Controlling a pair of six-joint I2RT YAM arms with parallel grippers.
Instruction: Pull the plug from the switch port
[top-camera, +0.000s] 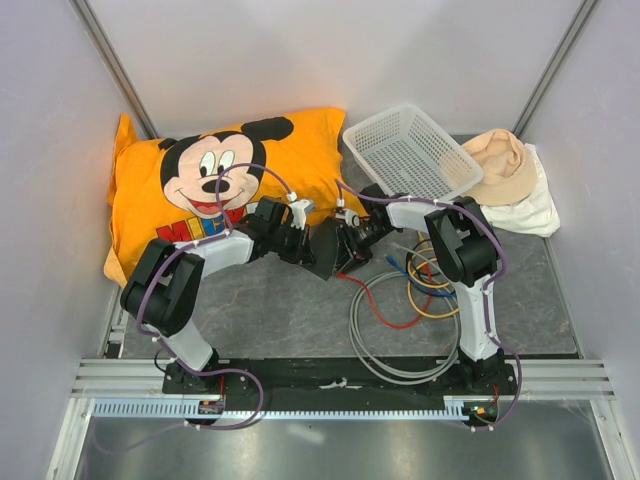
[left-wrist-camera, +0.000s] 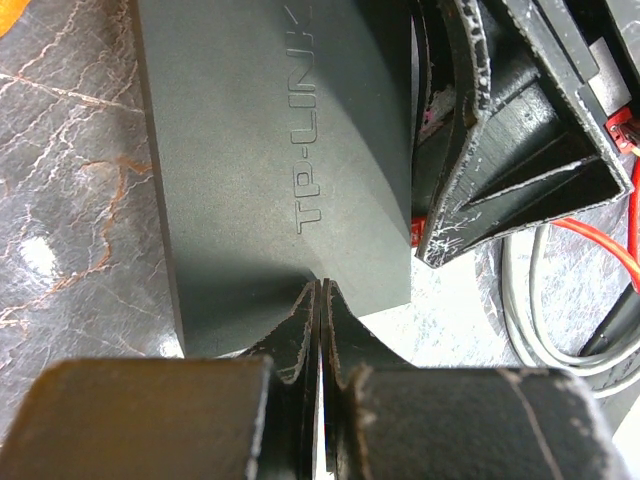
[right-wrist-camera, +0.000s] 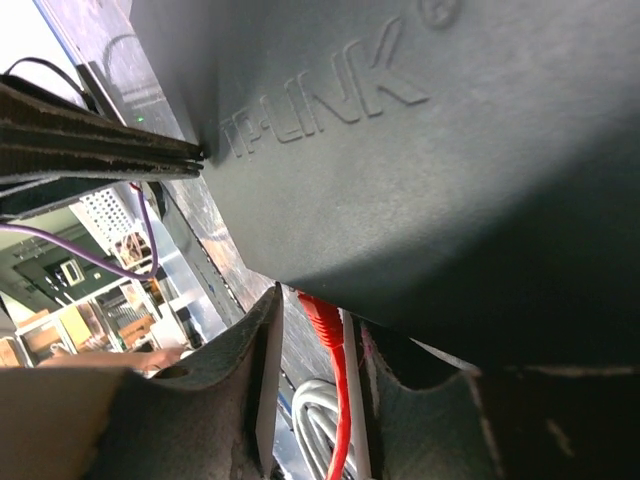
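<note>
The switch (top-camera: 322, 250) is a matte-black TP-LINK box (left-wrist-camera: 290, 150) tilted up off the grey mat between my two grippers. My left gripper (left-wrist-camera: 320, 288) is shut, its tips touching the switch's near edge (top-camera: 303, 240). My right gripper (right-wrist-camera: 318, 312) is open at the switch's port edge (top-camera: 350, 243). Its fingers (right-wrist-camera: 262, 345) stand on either side of the red plug (right-wrist-camera: 322, 318), which sits in a port on the switch (right-wrist-camera: 400, 180). The red cable (top-camera: 375, 305) runs from it down to the mat. The socket row is hidden.
An orange Mickey pillow (top-camera: 230, 165) lies at the back left. A white mesh basket (top-camera: 410, 150) and a peach cap on white cloth (top-camera: 505, 170) are at the back right. Grey (top-camera: 400, 345), yellow (top-camera: 432, 292) and blue (top-camera: 396, 266) cables lie coiled by the right arm.
</note>
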